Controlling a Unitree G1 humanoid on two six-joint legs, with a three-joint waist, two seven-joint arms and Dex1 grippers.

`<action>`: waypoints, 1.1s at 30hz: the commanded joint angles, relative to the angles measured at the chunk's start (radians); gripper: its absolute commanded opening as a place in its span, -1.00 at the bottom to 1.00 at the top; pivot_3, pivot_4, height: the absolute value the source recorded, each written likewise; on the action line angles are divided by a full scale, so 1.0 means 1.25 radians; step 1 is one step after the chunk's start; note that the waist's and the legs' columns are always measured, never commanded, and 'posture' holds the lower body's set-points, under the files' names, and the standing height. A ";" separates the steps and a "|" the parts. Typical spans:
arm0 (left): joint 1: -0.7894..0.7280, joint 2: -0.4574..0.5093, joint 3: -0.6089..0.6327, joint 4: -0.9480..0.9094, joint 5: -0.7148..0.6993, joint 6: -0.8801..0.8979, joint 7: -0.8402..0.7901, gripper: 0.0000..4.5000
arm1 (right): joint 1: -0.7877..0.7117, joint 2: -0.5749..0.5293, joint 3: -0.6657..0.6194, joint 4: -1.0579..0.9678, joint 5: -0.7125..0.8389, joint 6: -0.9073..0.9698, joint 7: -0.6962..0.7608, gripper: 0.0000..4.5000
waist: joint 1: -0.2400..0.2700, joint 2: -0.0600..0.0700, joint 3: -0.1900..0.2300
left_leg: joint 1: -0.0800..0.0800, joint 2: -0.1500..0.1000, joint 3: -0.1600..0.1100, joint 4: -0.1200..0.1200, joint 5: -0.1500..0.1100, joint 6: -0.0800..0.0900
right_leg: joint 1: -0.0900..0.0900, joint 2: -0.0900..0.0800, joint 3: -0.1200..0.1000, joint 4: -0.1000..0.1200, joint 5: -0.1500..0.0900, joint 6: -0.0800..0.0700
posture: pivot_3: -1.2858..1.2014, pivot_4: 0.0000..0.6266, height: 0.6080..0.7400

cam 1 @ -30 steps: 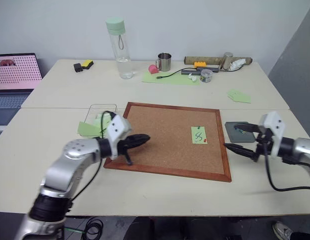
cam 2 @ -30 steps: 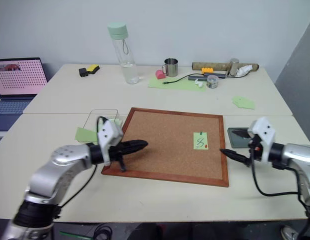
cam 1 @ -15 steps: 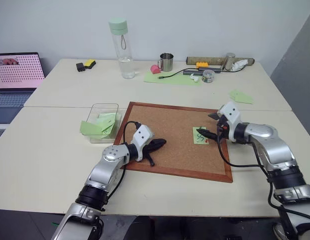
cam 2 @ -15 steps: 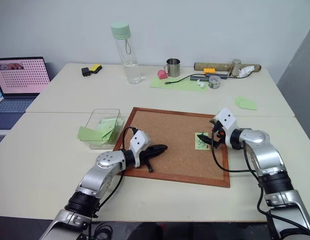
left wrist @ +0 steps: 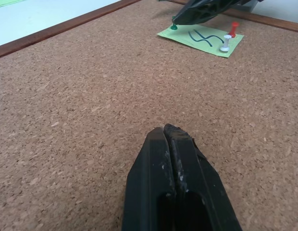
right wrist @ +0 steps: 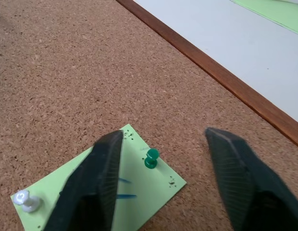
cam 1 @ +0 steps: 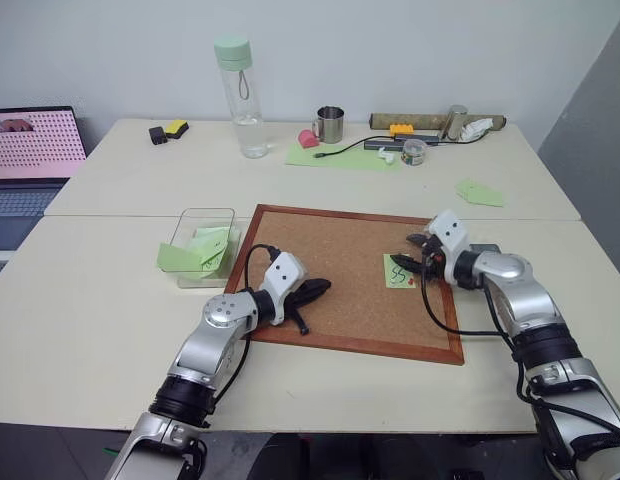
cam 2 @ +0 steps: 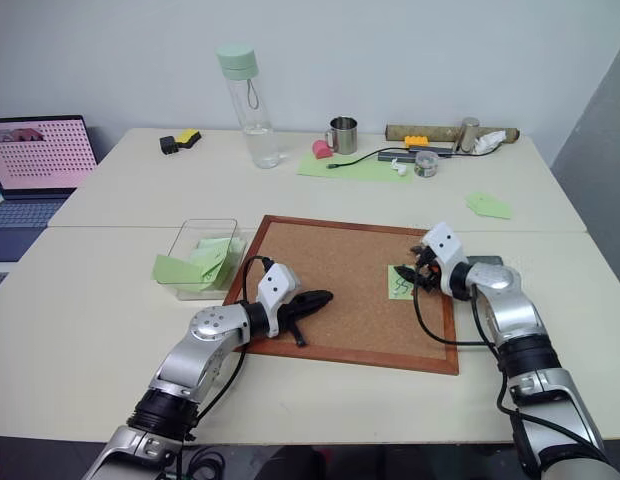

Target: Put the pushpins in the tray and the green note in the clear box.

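Note:
The green note (cam 1: 397, 271) with its black squiggle lies on the right part of the cork board (cam 1: 320, 250). A green pushpin (right wrist: 151, 159), a red one (left wrist: 234, 26) and a white one (left wrist: 226, 43) stand in it. My right gripper (right wrist: 166, 136) hovers low over the note's far corner, open, with the green pushpin between its fingers (right wrist: 93, 183) and not touching either. My left gripper (left wrist: 171, 139) is shut and empty, resting low over the board's left half. The clear box (cam 1: 204, 246) left of the board holds green notes. The tray (cam 2: 490, 261) peeks out behind my right arm.
On the far table stand a water bottle (cam 1: 238, 95), a metal mug (cam 1: 330, 123), a large green sheet (cam 1: 340, 155) with a cable and small clutter. A laptop (cam 1: 30, 145) is at the far left. Loose green notes (cam 1: 478, 192) lie at the back right.
My right gripper has moved from beside the board's right edge in over the note and now straddles the green pushpin. My left gripper has settled slightly lower over the board, still shut.

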 commanded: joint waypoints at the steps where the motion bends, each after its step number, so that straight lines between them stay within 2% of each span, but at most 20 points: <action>1: 0.024 0.004 -0.013 0.006 0.007 0.024 -0.012 -1.00 | -0.005 0.004 -0.020 -0.002 0.006 -0.021 0.009 -0.17 | 0.000 0.000 0.000 | 0.000 0.000 0.000 0.000 0.000 0.000 | 0.000 0.000 0.000 0.000 0.000 0.000 | 0.03 -0.52 1.00; 10: 0.025 0.003 -0.011 0.004 0.008 0.033 -0.011 -1.00 | 0.006 0.005 -0.015 0.001 -0.002 -0.014 0.019 -0.98 | 0.000 0.000 0.000 | 0.000 0.000 0.000 0.000 0.000 0.000 | 0.000 0.000 0.000 0.000 0.000 0.000 | 0.03 -0.52 1.00; 23: 0.032 -0.003 -0.011 0.013 0.014 0.044 0.000 -1.00 | 0.034 0.005 -0.063 -0.147 0.073 0.080 0.038 -0.98 | 0.000 0.000 0.000 | 0.000 0.000 0.000 0.000 0.000 0.000 | 0.000 0.000 0.000 0.000 0.000 0.000 | 0.03 -0.52 1.00; 33: 0.028 -0.003 -0.021 0.032 0.026 0.044 0.002 -1.00 | 0.081 -0.005 -0.103 -0.265 0.107 0.143 0.008 -0.98 | 0.000 0.001 -0.002 | 0.001 0.000 0.000 0.000 0.000 0.000 | 0.001 0.000 0.000 0.000 0.000 0.000 | 0.03 -0.52 1.00</action>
